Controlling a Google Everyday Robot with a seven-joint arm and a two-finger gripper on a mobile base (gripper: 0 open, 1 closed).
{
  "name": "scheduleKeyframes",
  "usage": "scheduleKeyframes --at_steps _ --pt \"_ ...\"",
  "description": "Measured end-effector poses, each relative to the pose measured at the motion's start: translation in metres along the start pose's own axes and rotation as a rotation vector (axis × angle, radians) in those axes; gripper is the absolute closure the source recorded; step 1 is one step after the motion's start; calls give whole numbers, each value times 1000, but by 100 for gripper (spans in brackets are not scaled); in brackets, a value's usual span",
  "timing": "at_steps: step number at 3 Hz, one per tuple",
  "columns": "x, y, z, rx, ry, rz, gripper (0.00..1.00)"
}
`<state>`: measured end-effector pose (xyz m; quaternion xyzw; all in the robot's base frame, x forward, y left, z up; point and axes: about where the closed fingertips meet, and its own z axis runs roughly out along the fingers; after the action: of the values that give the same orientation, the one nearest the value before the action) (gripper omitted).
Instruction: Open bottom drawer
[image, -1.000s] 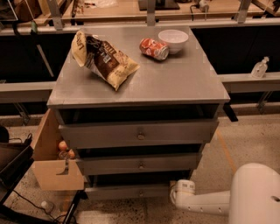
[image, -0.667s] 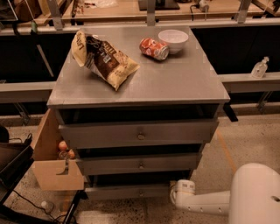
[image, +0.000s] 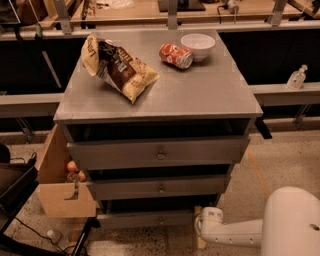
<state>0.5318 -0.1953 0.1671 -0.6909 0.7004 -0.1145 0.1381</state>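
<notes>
The grey cabinet (image: 155, 95) has three drawers stacked below its top. The bottom drawer (image: 145, 219) is the lowest and slimmest front, with a small round knob (image: 161, 219) at its centre, and it sits nearly flush under the middle drawer (image: 159, 188). My white arm comes in from the lower right. Its end with the gripper (image: 206, 223) is low near the floor, in front of the bottom drawer's right end and level with its front. The top drawer (image: 159, 152) juts out slightly.
On the cabinet top lie a chip bag (image: 119, 67), a tipped red can (image: 175, 54) and a white bowl (image: 198, 45). A cardboard box (image: 62, 192) holding fruit leans against the cabinet's left side. A small bottle (image: 297, 78) stands on the ledge at right.
</notes>
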Motion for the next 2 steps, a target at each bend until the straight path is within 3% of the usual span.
scheduleKeyframes --at_steps 1,2 --pt "-13 -12 -2 12 -11 -23 0" --pt "-39 -43 -18 65 -6 -87 0"
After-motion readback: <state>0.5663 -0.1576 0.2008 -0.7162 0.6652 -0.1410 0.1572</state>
